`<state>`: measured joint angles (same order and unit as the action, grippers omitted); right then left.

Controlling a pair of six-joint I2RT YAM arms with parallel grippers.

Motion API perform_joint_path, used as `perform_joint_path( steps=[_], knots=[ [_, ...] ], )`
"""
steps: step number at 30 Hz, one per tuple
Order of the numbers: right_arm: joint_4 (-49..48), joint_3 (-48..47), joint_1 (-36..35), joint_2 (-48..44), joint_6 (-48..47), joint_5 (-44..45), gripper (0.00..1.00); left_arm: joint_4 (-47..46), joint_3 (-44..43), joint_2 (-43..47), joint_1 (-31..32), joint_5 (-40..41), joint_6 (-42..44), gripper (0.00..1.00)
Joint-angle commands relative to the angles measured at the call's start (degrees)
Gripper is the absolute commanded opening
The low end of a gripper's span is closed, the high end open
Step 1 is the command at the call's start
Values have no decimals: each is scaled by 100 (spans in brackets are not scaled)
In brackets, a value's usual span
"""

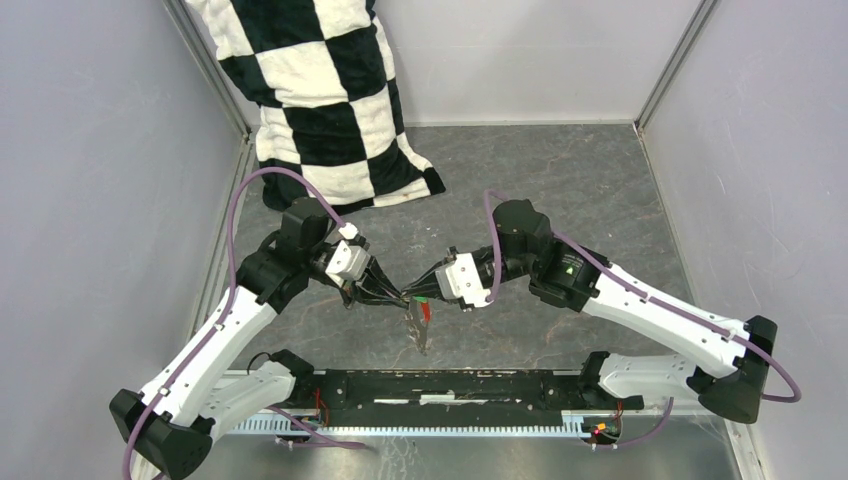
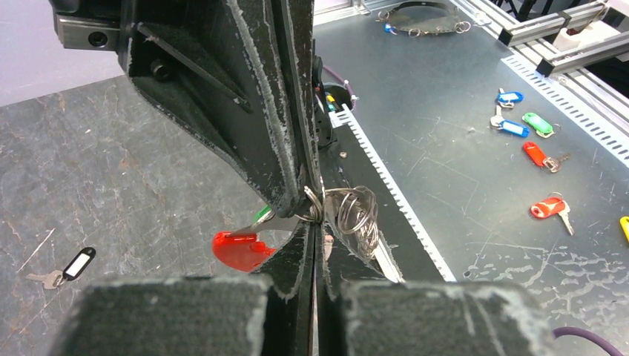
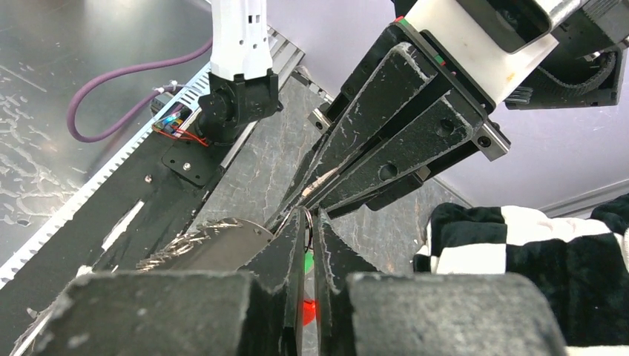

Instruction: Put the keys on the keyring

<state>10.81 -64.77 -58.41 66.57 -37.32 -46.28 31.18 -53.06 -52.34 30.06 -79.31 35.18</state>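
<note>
The left gripper [image 2: 315, 241] had its fingers pressed together on the keyring [image 2: 354, 211], whose wire loops stuck out just beside the tips. The right gripper [image 3: 310, 230] met it tip to tip above the desk [image 2: 148, 148], also pinched shut on the ring wire. The red piece [image 2: 239, 250] and the grey strip [image 1: 421, 335] hung below the two tips. The green key [image 2: 262, 215] showed right at the pinch; whether it was threaded on could not be told. The black key [image 2: 78, 263] lay flat on the desk, well apart.
</note>
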Motion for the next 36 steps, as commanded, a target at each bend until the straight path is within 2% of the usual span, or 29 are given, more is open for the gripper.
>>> perform_joint_path(
  steps=[1, 13, 31, 36],
  knots=[
    [53, 43, -38, -110, -48, -33, 7, -211, -87, 85, 56, -40, 140, 2],
    [127, 344, -34, -337, 17, -161, 0, -196, -108, 101, 63, 104, 86, 2],
    [-206, 374, -41, -385, 474, 262, 0, -197, -37, 161, 63, 13, -50, 2],
    [-267, 373, -39, -414, 594, 432, 0, -194, 6, 235, 61, 245, -93, 18]
  ],
)
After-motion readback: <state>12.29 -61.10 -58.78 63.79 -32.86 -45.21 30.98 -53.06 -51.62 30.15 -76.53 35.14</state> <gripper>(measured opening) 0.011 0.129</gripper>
